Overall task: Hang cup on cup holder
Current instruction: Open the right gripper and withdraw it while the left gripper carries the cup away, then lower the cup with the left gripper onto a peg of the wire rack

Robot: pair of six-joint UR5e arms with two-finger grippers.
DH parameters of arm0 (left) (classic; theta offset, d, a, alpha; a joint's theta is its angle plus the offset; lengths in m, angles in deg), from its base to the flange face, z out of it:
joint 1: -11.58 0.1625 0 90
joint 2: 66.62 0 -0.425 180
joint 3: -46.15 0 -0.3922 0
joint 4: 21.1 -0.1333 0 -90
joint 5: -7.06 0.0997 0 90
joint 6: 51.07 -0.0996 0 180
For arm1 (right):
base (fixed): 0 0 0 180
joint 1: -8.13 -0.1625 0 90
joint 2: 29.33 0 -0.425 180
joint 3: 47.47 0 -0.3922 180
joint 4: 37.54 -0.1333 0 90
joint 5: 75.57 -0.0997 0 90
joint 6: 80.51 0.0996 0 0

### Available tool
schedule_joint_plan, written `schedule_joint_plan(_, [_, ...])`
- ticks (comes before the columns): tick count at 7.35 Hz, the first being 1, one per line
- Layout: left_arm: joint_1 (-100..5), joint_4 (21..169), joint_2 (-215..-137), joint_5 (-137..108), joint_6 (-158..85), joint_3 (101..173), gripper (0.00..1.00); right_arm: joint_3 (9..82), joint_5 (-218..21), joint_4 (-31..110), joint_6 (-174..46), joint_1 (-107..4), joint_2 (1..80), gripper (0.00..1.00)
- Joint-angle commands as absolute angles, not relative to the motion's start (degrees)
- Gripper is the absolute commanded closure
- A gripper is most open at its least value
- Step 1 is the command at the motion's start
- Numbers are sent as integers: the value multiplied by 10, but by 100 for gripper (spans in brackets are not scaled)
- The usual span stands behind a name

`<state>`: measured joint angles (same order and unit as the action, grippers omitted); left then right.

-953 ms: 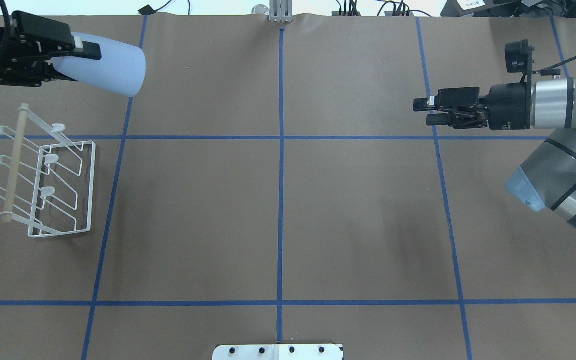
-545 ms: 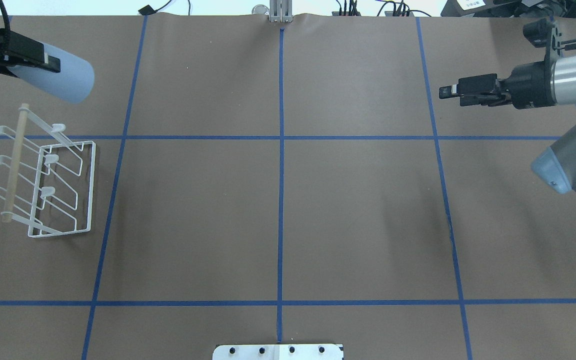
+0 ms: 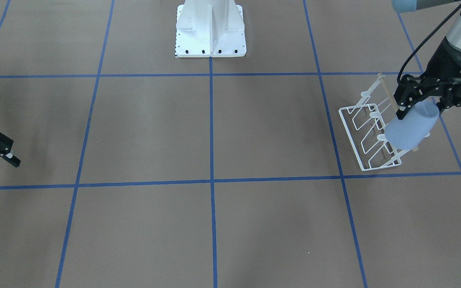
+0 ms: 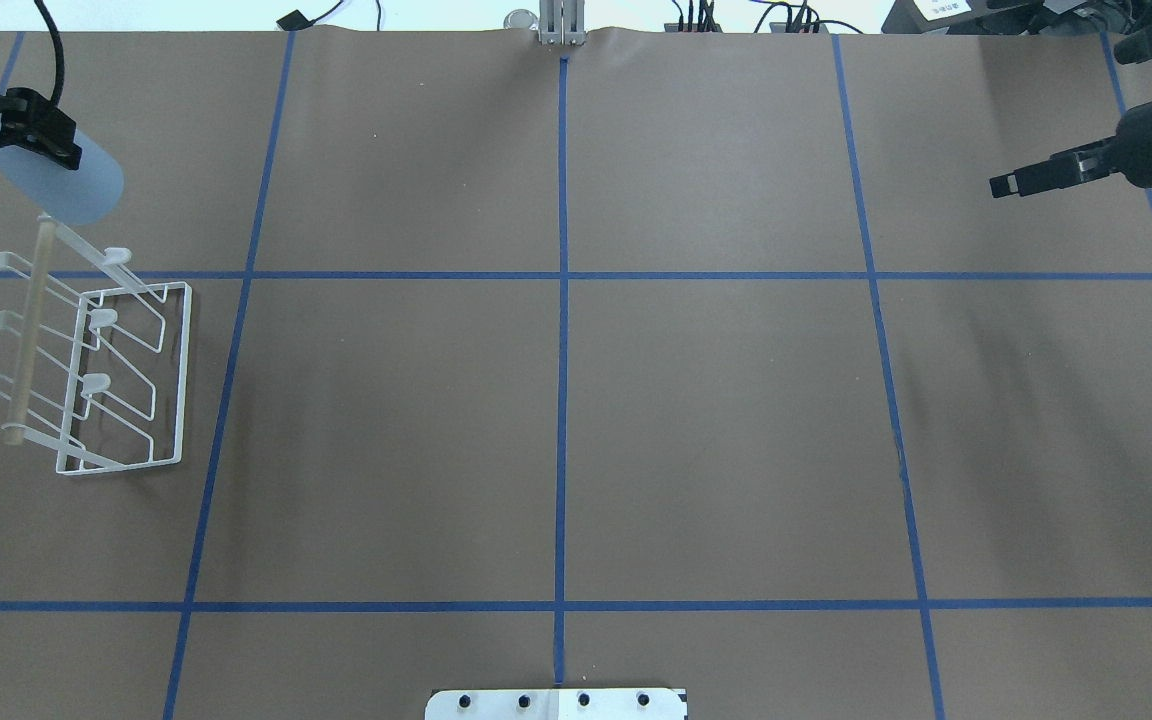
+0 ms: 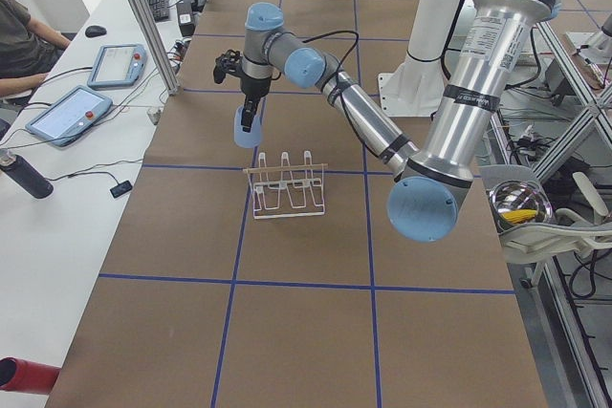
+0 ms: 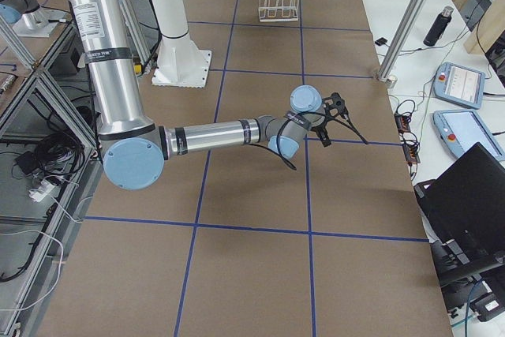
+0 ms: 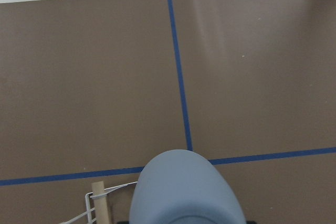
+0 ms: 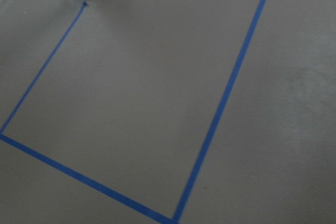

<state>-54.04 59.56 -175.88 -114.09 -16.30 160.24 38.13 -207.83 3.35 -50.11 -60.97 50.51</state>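
My left gripper (image 4: 31, 140) is shut on the light blue cup (image 4: 81, 185), gripping its narrow base end with the wide rim tilted downward. It holds the cup in the air just past the far end of the wooden rod of the white wire cup holder (image 4: 86, 360). In the front view the cup (image 3: 410, 128) overlaps the cup holder (image 3: 368, 138); in the left side view the cup (image 5: 247, 127) hangs above and beside the cup holder (image 5: 287, 188). The left wrist view shows the cup (image 7: 184, 190) next to the rod tip. My right gripper (image 4: 1004, 185) is open and empty, far right.
The robot's white base (image 3: 210, 32) stands at the middle of the near table edge. Blue tape lines (image 4: 561, 350) divide the brown table cover. A side bench with tablets (image 5: 72, 112) and a bottle (image 5: 24, 174) lies beyond the far table edge.
My left gripper has carried the cup left and toward the rod's far end, tilting the rim further down. My right arm has drawn back to the right and farther away.
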Motion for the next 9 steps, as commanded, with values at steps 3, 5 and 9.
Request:
schedule_joint_plan(3, [-536, 588, -1794, -1177, -168, 1514, 100, 383, -2095, 112, -582, -627, 539, 0])
schedule_joint_plan(5, [-525, 588, -1789, -1177, -164, 1513, 100, 383, -2096, 112, -581, -624, 543, 0])
schedule_joint_plan(9, [-502, 591, -1789, -1171, -162, 1505, 100, 383, -2097, 112, -577, -624, 544, 0])
